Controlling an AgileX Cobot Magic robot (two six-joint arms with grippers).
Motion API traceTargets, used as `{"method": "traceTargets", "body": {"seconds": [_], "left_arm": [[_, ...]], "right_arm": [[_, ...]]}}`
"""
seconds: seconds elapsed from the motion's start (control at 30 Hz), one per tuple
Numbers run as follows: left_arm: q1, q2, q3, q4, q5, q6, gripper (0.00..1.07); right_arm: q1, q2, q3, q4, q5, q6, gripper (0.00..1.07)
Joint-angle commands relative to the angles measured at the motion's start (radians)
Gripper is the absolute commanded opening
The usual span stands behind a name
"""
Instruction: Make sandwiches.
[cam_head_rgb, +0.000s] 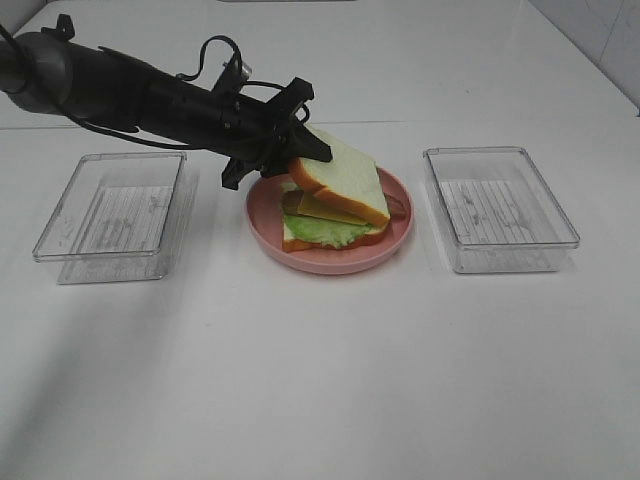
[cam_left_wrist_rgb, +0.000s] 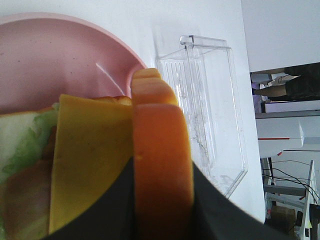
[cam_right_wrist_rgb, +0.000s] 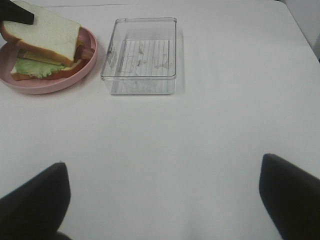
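The left gripper (cam_head_rgb: 305, 150) pinches the crust edge of the top bread slice (cam_head_rgb: 345, 178), holding it tilted over the stack on the pink plate (cam_head_rgb: 330, 262), which sits near the middle of the table toward the far edge. Under the slice lie the yellow cheese square (cam_left_wrist_rgb: 90, 160), the green lettuce leaf (cam_head_rgb: 322, 232) and the bottom bread slice (cam_head_rgb: 300, 243); the bacon strips (cam_head_rgb: 398, 207) show only as a reddish sliver at the stack's side. In the left wrist view the black fingers (cam_left_wrist_rgb: 112, 210) are cut off at the frame edge. The right gripper (cam_right_wrist_rgb: 162, 200) hangs spread wide above bare table (cam_right_wrist_rgb: 200, 145), only its dark fingertips showing. A clear tray (cam_head_rgb: 112, 215) flanks the plate toward the left edge, another tray (cam_head_rgb: 497, 207) toward the right edge.
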Motion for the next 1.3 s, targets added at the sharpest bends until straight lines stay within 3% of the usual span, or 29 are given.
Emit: {"method": "traceTargets", "body": {"seconds": [0.03, 0.23, 0.3, 0.33, 0.37, 0.4, 0.43, 0.47, 0.6, 0.67, 0.73, 0.77, 0.83, 0.87, 0.9, 0.93, 0.97, 1.0, 1.03, 1.07, 1.1, 1.17, 1.3], "left_arm": [[-0.001, 0.005, 0.001, 0.001, 0.014, -0.002, 0.00], [-0.001, 0.005, 0.001, 0.003, 0.020, -0.016, 0.03], [-0.001, 0.005, 0.001, 0.005, 0.019, -0.056, 0.18], [-0.001, 0.005, 0.001, 0.005, 0.019, -0.056, 0.18], [-0.001, 0.005, 0.001, 0.013, 0.014, -0.072, 0.34], [-0.001, 0.005, 0.001, 0.013, 0.014, -0.072, 0.34], [-0.001, 0.005, 0.001, 0.018, 0.014, -0.078, 0.43], [-0.001, 0.005, -0.009, 0.050, 0.018, -0.095, 0.59], [-0.001, 0.004, -0.033, 0.115, 0.046, -0.152, 0.65], [-0.001, 0.002, -0.055, 0.170, 0.066, -0.185, 0.65], [-0.001, -0.009, -0.085, 0.291, 0.075, -0.270, 0.65], [-0.001, -0.009, -0.085, 0.291, 0.075, -0.270, 0.65], [-0.001, -0.022, -0.119, 0.436, 0.088, -0.374, 0.65], [-0.001, -0.022, -0.119, 0.436, 0.088, -0.374, 0.65], [-0.001, -0.034, -0.147, 0.555, 0.103, -0.457, 0.65], [-0.001, -0.034, -0.147, 0.555, 0.103, -0.457, 0.65], [-0.001, -0.052, -0.170, 0.652, 0.120, -0.518, 0.66], [-0.001, -0.062, -0.184, 0.692, 0.133, -0.549, 0.69], [-0.001, -0.062, -0.184, 0.692, 0.133, -0.549, 0.69], [-0.001, -0.073, -0.212, 0.747, 0.171, -0.585, 0.79], [-0.001, -0.073, -0.212, 0.747, 0.171, -0.585, 0.79], [-0.001, -0.083, -0.274, 0.821, 0.267, -0.601, 0.91], [-0.001, -0.085, -0.345, 0.864, 0.361, -0.604, 0.96]], "right_arm": [[-0.002, -0.027, 0.003, -0.008, -0.009, -0.010, 0.96], [-0.002, -0.027, 0.003, -0.008, -0.009, -0.010, 0.96], [-0.002, -0.027, 0.003, -0.008, -0.009, -0.010, 0.96], [-0.002, -0.027, 0.003, -0.008, -0.009, -0.010, 0.96], [-0.002, -0.027, 0.003, -0.008, -0.009, -0.010, 0.96], [-0.002, -0.027, 0.003, -0.008, -0.009, -0.010, 0.96], [-0.002, -0.027, 0.003, -0.008, -0.009, -0.010, 0.96], [-0.002, -0.027, 0.003, -0.008, -0.009, -0.010, 0.96], [-0.002, -0.027, 0.003, -0.008, -0.009, -0.010, 0.96], [-0.002, -0.027, 0.003, -0.008, -0.009, -0.010, 0.96], [-0.002, -0.027, 0.003, -0.008, -0.009, -0.010, 0.96], [-0.002, -0.027, 0.003, -0.008, -0.009, -0.010, 0.96], [-0.002, -0.027, 0.003, -0.008, -0.009, -0.010, 0.96], [-0.002, -0.027, 0.003, -0.008, -0.009, -0.010, 0.96], [-0.002, -0.027, 0.003, -0.008, -0.009, -0.010, 0.96], [-0.002, -0.027, 0.003, -0.008, -0.009, -0.010, 0.96], [-0.002, -0.027, 0.003, -0.008, -0.009, -0.010, 0.96], [-0.002, -0.027, 0.003, -0.008, -0.009, -0.010, 0.96], [-0.002, -0.027, 0.003, -0.008, -0.009, -0.010, 0.96], [-0.002, -0.027, 0.003, -0.008, -0.009, -0.010, 0.96], [-0.002, -0.027, 0.003, -0.008, -0.009, -0.010, 0.96], [-0.002, -0.027, 0.003, -0.008, -0.009, -0.010, 0.96], [-0.002, -0.027, 0.003, -0.008, -0.009, -0.010, 0.96]]}}
